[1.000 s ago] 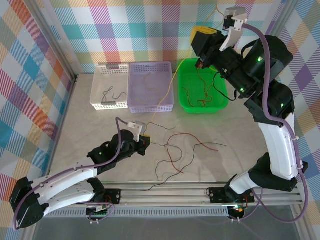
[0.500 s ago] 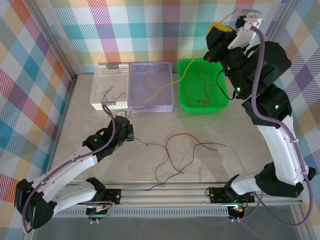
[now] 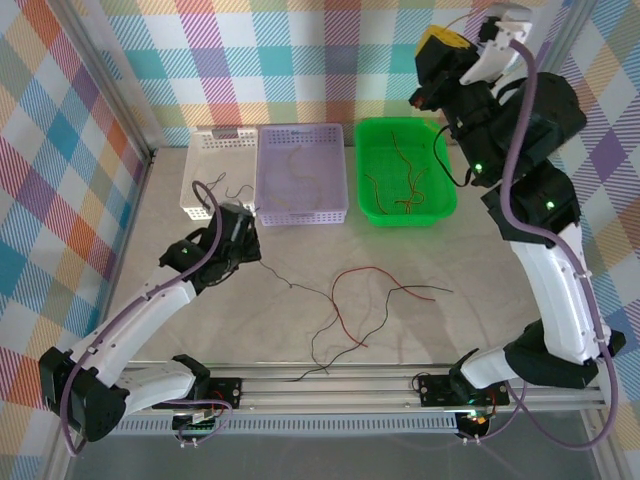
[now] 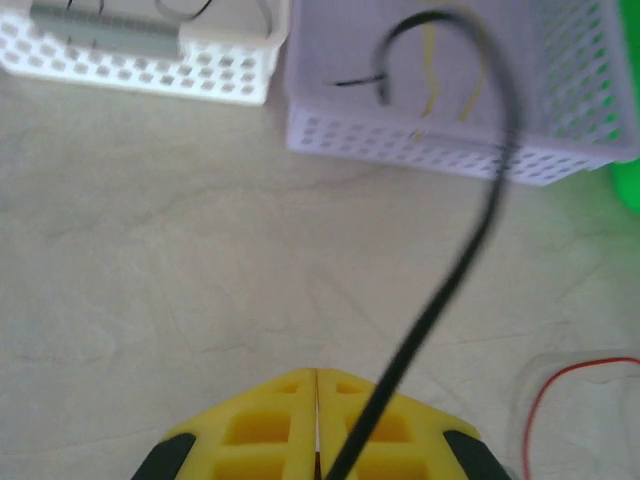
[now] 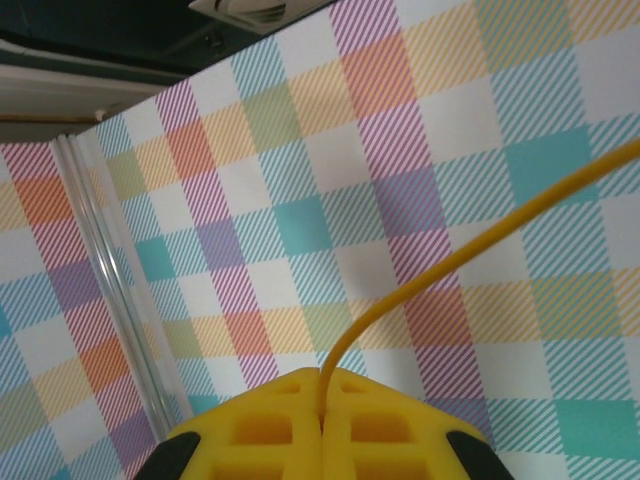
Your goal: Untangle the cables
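A loose tangle of red and black cables [image 3: 350,300] lies on the table's middle. My left gripper [image 3: 247,228] sits just in front of the white basket's right end, shut on a black cable [image 4: 470,250]. That cable arcs up from its yellow fingers [image 4: 260,425] and trails back to the tangle [image 3: 290,285]. My right gripper [image 3: 432,45] is raised high against the back wall, above the green basket [image 3: 440,205]. It is shut on a yellow cable [image 5: 470,250] that leaves the seam between its fingers [image 5: 250,430].
The white basket [image 3: 190,205] at the left holds black wires, the lavender one a faint yellow wire [image 3: 290,165], the green one red wires [image 3: 400,190]. Checked walls close the back and sides. An aluminium rail [image 3: 350,385] runs along the near edge.
My left gripper moved up and left toward the baskets, drawing the black cable out. My right gripper rose higher; the yellow cable no longer stretches across the basket rims.
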You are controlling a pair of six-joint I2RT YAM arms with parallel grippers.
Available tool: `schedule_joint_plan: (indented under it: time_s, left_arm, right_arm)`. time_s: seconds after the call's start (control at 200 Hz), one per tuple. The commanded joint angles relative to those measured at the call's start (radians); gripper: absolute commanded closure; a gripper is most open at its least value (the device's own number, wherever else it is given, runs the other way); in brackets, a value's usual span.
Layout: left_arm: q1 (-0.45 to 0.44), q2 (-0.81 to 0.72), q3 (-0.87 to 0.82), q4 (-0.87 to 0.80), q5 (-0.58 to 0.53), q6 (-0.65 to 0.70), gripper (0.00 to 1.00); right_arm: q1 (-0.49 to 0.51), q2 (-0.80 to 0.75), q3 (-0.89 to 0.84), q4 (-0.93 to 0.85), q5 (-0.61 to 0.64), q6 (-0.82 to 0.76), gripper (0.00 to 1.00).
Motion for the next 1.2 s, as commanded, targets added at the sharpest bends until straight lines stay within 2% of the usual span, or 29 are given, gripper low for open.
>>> schedule_joint_plan:
  time_s: [0.0, 0.17, 0.365, 0.52, 0.705, 0.84, 1.195]
  left_arm:
    - [0.011, 0.001, 0.095, -0.039, 0.057, 0.088, 1.00]
    - [0.012, -0.019, 0.138, -0.050, 0.070, 0.235, 1.00]
    - [0.012, -0.156, -0.026, 0.068, 0.042, 0.257, 1.00]
    - [0.012, -0.233, -0.070, 0.098, -0.009, 0.287, 1.00]
    - [0.012, -0.213, -0.082, 0.108, 0.022, 0.284, 1.00]
    - [0.012, -0.200, -0.080, 0.104, 0.026, 0.284, 1.00]
    - [0.012, -0.203, -0.076, 0.102, 0.041, 0.284, 1.00]
  right_arm:
    - [-0.019, 0.048, 0.042, -0.002, -0.063, -0.016, 1.00]
    - [-0.058, 0.139, 0.106, -0.026, -0.131, -0.021, 1.00]
    - [-0.090, 0.292, 0.227, -0.056, -0.277, 0.020, 1.00]
    - [-0.096, 0.414, 0.294, -0.052, -0.382, 0.037, 1.00]
    - [-0.121, 0.572, 0.358, -0.044, -0.464, 0.061, 1.00]
    - [-0.169, 0.678, 0.424, -0.070, -0.505, 0.139, 1.00]
    - [-0.187, 0.730, 0.460, -0.025, -0.560, 0.175, 1.00]
